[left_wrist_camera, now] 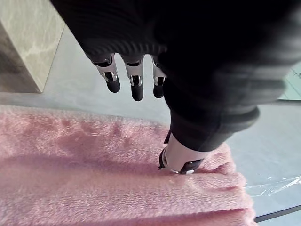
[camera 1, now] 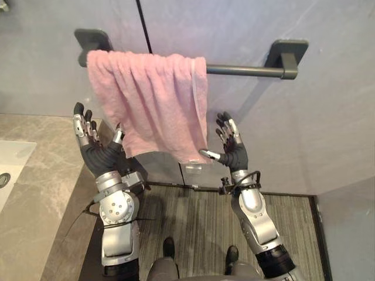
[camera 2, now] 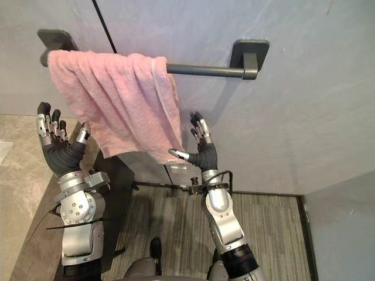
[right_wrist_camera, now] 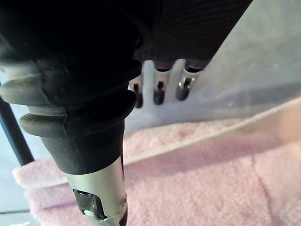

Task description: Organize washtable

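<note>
**Left hand (camera 1: 96, 153) and right hand (camera 1: 234, 151) raised open beside the towel (camera 1: 152, 99)**

Both hands are held up with the fingers straight and slightly spread, and nothing is gripped by either. The left hand is placed at the towel's left edge, and in the left wrist view its thumb tip is seen resting against the pile. The right hand is placed at the lower right corner. Its thumb reaches just to that corner, but whether it touches cannot be told.

The towel is draped over a rail (camera 1: 246, 71) fixed to the wall. It is bunched toward the rail's left end and hangs aslant in loose folds. The hands are judged to be set on either side so that the cloth can be drawn out and evened along the bar.

The towel is pink, thick and fluffy, with a flat woven band near one edge. The rail is a dark, matt, slim bar held by two blocky brackets. To the left, a counter (camera 1: 50, 170) of veined, polished stone is seen, with a smooth white basin (camera 1: 10, 167) set into it.
</note>
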Controlling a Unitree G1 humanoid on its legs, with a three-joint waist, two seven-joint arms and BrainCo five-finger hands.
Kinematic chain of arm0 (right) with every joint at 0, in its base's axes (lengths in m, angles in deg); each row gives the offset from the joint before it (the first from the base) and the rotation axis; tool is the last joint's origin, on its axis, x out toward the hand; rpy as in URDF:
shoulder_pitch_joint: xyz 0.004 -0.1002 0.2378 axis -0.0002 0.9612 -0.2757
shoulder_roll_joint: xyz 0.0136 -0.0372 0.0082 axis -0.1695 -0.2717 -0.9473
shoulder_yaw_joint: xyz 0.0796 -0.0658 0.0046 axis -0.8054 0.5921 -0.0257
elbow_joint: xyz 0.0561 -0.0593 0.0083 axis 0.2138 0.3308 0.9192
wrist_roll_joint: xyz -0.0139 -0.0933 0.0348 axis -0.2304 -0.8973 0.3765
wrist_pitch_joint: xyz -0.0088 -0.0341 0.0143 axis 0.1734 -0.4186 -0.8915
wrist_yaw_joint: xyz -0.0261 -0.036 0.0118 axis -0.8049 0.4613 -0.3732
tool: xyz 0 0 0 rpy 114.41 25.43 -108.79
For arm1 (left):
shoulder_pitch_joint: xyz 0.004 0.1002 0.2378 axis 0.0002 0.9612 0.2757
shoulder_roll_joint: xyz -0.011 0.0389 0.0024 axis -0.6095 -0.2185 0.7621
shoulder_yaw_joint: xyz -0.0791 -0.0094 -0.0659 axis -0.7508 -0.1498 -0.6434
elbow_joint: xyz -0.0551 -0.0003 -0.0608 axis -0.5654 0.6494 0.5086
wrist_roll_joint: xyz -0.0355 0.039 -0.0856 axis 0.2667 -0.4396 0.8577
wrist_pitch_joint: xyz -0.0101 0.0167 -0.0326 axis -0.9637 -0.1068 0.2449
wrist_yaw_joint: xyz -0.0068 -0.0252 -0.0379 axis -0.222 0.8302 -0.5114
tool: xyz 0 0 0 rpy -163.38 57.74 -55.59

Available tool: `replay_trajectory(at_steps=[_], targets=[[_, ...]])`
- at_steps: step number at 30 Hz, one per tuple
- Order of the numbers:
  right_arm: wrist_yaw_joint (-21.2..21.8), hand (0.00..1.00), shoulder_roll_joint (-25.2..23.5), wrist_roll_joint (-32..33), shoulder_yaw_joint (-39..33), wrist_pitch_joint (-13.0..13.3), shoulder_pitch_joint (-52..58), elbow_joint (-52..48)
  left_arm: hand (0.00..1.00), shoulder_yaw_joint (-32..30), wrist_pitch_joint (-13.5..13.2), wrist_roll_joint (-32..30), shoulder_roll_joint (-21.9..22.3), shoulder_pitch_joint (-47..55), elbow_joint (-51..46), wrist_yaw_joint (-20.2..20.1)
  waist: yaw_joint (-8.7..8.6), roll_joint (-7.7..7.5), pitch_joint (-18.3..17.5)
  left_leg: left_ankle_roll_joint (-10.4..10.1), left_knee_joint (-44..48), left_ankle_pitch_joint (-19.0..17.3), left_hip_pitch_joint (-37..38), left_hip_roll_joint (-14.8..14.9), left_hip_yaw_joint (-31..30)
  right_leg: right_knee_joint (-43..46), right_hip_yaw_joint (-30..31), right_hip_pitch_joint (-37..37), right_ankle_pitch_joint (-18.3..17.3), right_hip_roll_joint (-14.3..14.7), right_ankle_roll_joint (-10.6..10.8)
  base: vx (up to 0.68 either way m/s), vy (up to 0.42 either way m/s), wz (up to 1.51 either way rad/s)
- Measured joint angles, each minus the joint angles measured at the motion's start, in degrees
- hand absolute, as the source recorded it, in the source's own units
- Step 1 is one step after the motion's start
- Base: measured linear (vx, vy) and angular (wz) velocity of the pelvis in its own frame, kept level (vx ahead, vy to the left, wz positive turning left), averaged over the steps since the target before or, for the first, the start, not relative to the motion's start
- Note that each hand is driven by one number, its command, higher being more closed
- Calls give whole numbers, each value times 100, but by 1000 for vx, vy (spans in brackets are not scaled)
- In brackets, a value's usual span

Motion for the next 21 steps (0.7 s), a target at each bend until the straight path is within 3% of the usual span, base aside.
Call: replay_trajectory(at_steps=[4, 10, 11, 17, 21], targets=[[-96, 0, -9, 52, 25, -27, -499, -35, 0, -109, 168, 4, -22, -351, 125, 25, 8, 13, 77, -1, 10, 0, -95, 4, 65, 31, 61, -144, 0, -2, 0, 4, 1, -6], [-328, 0, -13, 353, 138, -31, -1067, -188, 0, -264, 325, 16, -341, -1530, 693, 373, 4, 45, 379, -1, 54, 0, -196, 3, 124, 165, 129, -330, 0, -23, 0, -5, 3, -5], [-342, 0, -16, 428, 143, -30, -1211, -214, 100, -266, 335, 19, -396, -1769, 824, 418, 3, 54, 462, -1, 65, 0, -197, 4, 120, 187, 128, -335, -1, -24, -1, 0, 0, 0], [-576, 0, -101, 438, 78, -25, -1855, -238, 100, -596, 327, 256, -500, -2427, 1168, 745, 73, 129, 579, -34, 70, 59, -339, -2, 29, 218, 64, -428, -1, -28, -2, -13, 0, 7], [-641, 0, -104, 438, -33, -22, -2025, -239, 100, -435, 321, 482, -628, -2907, 1421, 616, 139, 138, 624, -31, 60, 87, -357, -17, -14, 226, 31, -430, -1, -41, -2, -12, 6, 6]])
